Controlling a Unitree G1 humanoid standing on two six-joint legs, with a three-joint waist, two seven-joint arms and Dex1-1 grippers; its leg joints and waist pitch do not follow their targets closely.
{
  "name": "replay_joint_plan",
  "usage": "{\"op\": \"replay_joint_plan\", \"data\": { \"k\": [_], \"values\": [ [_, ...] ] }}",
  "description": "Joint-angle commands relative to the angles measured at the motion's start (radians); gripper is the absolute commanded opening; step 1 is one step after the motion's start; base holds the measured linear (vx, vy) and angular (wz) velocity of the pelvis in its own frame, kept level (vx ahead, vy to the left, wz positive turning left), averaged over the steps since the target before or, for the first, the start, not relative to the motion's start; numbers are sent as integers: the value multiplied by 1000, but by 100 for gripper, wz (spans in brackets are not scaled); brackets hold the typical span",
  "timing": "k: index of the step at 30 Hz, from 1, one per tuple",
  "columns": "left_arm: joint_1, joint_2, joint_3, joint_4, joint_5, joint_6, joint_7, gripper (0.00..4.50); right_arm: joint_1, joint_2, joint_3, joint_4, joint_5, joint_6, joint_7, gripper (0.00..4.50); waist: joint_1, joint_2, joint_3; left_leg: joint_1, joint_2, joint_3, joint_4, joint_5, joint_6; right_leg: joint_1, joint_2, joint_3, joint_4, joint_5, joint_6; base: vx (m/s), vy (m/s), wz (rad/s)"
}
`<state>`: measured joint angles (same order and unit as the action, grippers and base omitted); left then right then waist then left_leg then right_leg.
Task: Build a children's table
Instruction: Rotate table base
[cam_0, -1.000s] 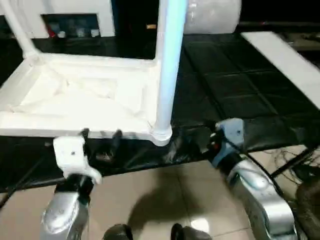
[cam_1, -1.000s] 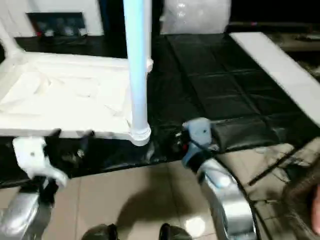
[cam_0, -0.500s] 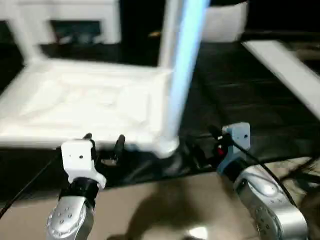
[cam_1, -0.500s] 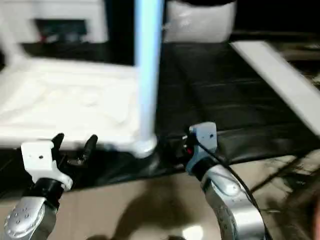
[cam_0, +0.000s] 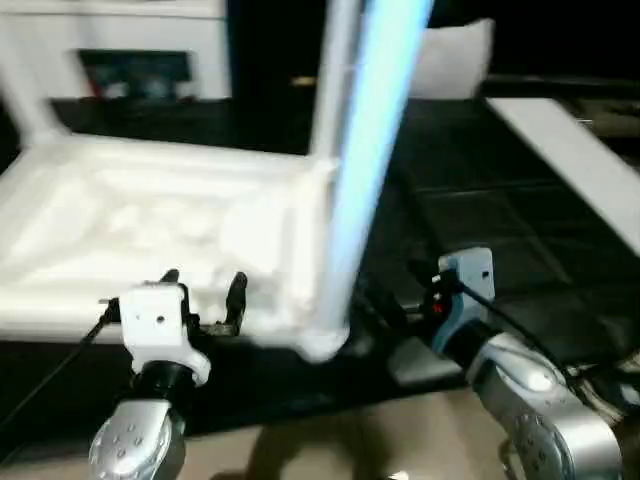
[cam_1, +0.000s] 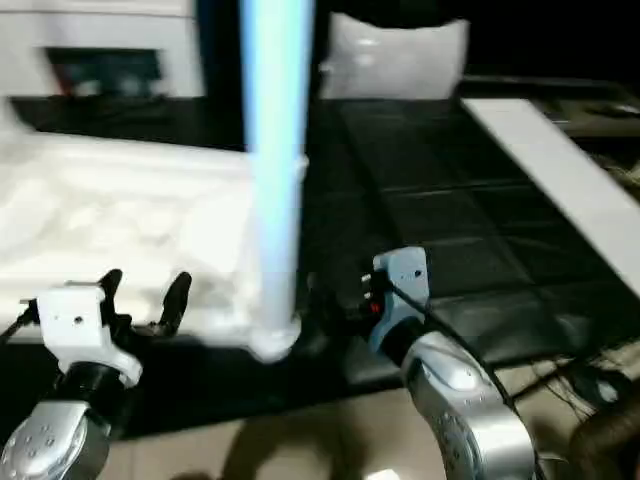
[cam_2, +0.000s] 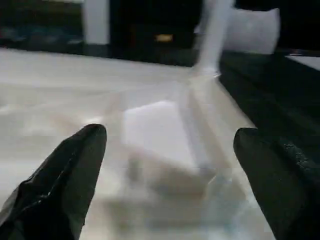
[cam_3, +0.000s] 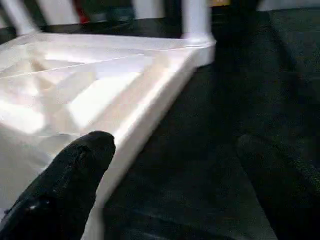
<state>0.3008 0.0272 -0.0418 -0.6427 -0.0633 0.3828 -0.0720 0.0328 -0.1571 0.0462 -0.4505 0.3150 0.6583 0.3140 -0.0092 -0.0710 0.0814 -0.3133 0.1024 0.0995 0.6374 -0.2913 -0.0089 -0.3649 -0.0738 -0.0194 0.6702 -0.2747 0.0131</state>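
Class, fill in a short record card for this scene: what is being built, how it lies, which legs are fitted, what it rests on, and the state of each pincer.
Item: white children's table
Position: upside down, ribbed underside facing up
Legs fitted: near corner leg upright in its socket; another leg at the far left corner; other corners cannot be told
Support: black mat-covered workbench
Left pincer: open, empty, at the table's near edge
Right pincer: open, empty, beside the near corner

The children's table (cam_0: 150, 215) lies inverted on the workbench (cam_0: 480, 210), legs up. The left gripper (cam_0: 203, 292) stands before its near edge; the right gripper (cam_1: 345, 300) beside the near-right leg (cam_0: 350, 200).
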Motion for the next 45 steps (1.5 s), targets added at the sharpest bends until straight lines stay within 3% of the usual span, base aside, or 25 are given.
{"op": "replay_joint_plan", "data": {
  "k": [1,2,3,4,5,6,7,8,9,10,11,12,13,14,15,16,18,21,24,26,29,30,38,41,45],
  "values": [
    [14,-3,-5,-10,3,13,7,446,-1,-1,-10,-6,13,24,-2,450,40,0,-10,-58,1,4,-10,-76,269,102,-136,130,-182,-222,-95,78,-64,7],
    [16,-1,-4,-12,3,14,7,446,0,0,-9,-6,12,26,-4,450,64,-6,-35,-104,21,-16,55,-3,165,174,-176,159,-186,-335,-189,87,-45,-4],
    [21,4,-3,-19,4,16,7,446,2,0,-5,-4,8,27,-8,450,79,9,-27,-137,30,-30,54,82,160,178,-195,69,-190,-226,-169,116,-33,21],
    [23,6,-3,-22,5,17,7,446,4,-1,-4,-3,7,26,-8,450,80,12,-20,-136,34,-26,46,105,161,159,-188,24,-206,-232,-157,116,-33,21],
    [30,11,-4,-31,6,21,7,446,7,-9,6,2,1,21,-5,450,83,42,-2,-88,48,-17,-5,101,162,129,-164,-37,-239,-374,-178,105,1,66],
    [37,15,-4,-39,6,24,7,446,10,-17,16,6,-7,12,-1,450,81,80,1,-86,66,-28,-55,34,162,159,-120,-84,-234,-446,-165,138,33,68],
    [43,17,-4,-44,7,31,7,446,10,-24,23,11,-14,0,2,450,69,85,14,-98,69,-44,-83,-31,163,170,-81,-105,-219,-453,-140,138,33,68],
    [43,17,-4,-44,7,31,7,446,10,-24,23,11,-14,0,2,450,59,109,-16,-9,72,-109,-112,-101,232,128,11,-128,-140,-331,-122,211,28,67],
    [46,20,-4,-47,6,38,5,446,10,-27,25,17,-20,-9,0,450,36,106,-30,69,110,-214,-123,-133,373,49,49,-96,-28,-234,-88,207,16,73],
    [48,22,-4,-47,1,38,-2,446,9,-30,27,23,-30,-20,-3,450,36,100,-36,88,133,-274,-97,171,522,-12,35,-46,27,-159,-29,207,16,73],
    [48,27,-4,-43,2,38,-6,446,7,-22,15,33,-31,-26,-12,450,43,95,-35,85,127,-280,-77,361,558,-41,25,-21,34,-120,-1,149,13,70],
    [48,27,-4,-43,2,38,-7,446,7,-21,13,35,-31,-27,-13,450,68,78,-30,37,150,-176,-54,695,439,-46,-8,28,22,88,58,92,6,39],
    [46,29,-4,-38,1,36,-10,446,6,-14,1,44,-29,-29,-21,450,73,76,-27,-14,130,-150,-66,776,375,-11,-18,42,-5,196,70,92,6,39],
    [41,32,-3,-32,3,34,-12,446,2,-13,-6,52,-35,-33,-27,450,79,37,-37,-41,54,-112,-33,631,236,7,-60,89,-99,330,80,62,-20,17],
    [37,33,-3,-28,3,33,-12,446,0,-13,-9,55,-39,-36,-30,450,83,29,-27,-55,30,-84,-30,318,141,23,-114,110,-115,278,26,0,0,0],
    [20,46,-4,-13,4,29,-24,446,-8,-18,-12,69,-54,-51,-35,450,81,30,-33,-70,44,-87,-45,222,100,60,-127,109,-103,272,3,0,0,0],
    [8,56,-5,-5,0,31,-35,446,-13,-22,-11,75,-61,-61,-35,450,86,51,-26,-40,78,-76,-81,31,32,47,-90,78,-106,164,-136,0,0,0],
    [0,70,-6,-1,-4,41,-49,446,-13,-24,-10,79,-60,-66,-34,450,78,74,-21,-35,106,-75,-103,-130,2,37,-78,58,-109,13,-209,0,0,0],
    [-37,115,-6,23,-42,59,-120,446,-16,-33,-14,90,-47,-94,-16,450,67,67,-12,-31,105,-56,-114,-298,-34,29,-90,65,-132,-232,-203,0,0,0],
    [-82,147,-2,50,-68,73,-170,446,-20,-48,-17,91,-27,-100,19,450,65,63,-15,-40,105,-54,-117,-279,-40,35,-95,67,-134,-272,-189,0,0,0],
    [-207,265,-17,125,-104,95,-335,446,-46,-96,-29,104,-17,-128,83,450,72,68,-22,-31,99,-49,-118,-268,-41,24,-85,66,-132,-269,-170,0,0,0],
    [-271,345,-31,163,-124,105,-443,446,-64,-132,-39,113,-12,-135,130,450,69,69,-23,-42,103,-52,-122,-245,-43,32,-88,63,-128,-227,-177,0,0,0],
    [-375,584,-103,229,-225,113,-863,404,-47,-346,-65,89,39,-134,375,450,71,67,-45,-40,104,-30,-108,-69,39,42,-88,53,-106,23,-262,0,0,0],
    [-443,647,-185,293,-213,82,-1016,375,8,-444,-76,56,76,-142,504,450,77,61,-47,-39,109,-17,-108,-63,69,44,-89,53,-111,-7,-280,0,0,0],
    [-540,676,-271,388,-179,22,-1116,336,77,-533,-71,-6,126,-154,630,450,98,62,-47,-28,119,-10,-113,-144,49,37,-92,54,-121,-144,-271,0,0,0]
  ]
}}
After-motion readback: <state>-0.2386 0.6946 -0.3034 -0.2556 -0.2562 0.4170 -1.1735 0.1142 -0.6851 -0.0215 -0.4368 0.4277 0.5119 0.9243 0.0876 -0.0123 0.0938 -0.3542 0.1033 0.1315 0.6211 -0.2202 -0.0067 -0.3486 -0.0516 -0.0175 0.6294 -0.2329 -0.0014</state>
